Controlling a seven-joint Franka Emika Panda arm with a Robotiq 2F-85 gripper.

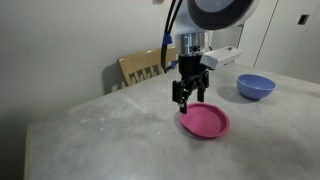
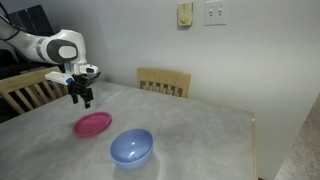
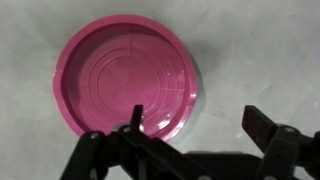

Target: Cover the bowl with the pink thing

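The pink plate (image 1: 205,121) lies flat on the grey table, seen in both exterior views (image 2: 92,124) and filling the upper middle of the wrist view (image 3: 127,77). The blue bowl (image 1: 255,87) stands upright and apart from it, also in an exterior view (image 2: 131,148). My gripper (image 1: 186,102) hangs just above the plate's edge, open and empty (image 2: 82,100). In the wrist view (image 3: 198,125) one finger sits over the plate's rim and the other over bare table beside it.
A wooden chair (image 1: 142,68) stands at the table's far edge, also in an exterior view (image 2: 164,81). Another chair (image 2: 22,90) is beside the arm. The grey table (image 1: 110,130) reaches its near edge (image 2: 200,150).
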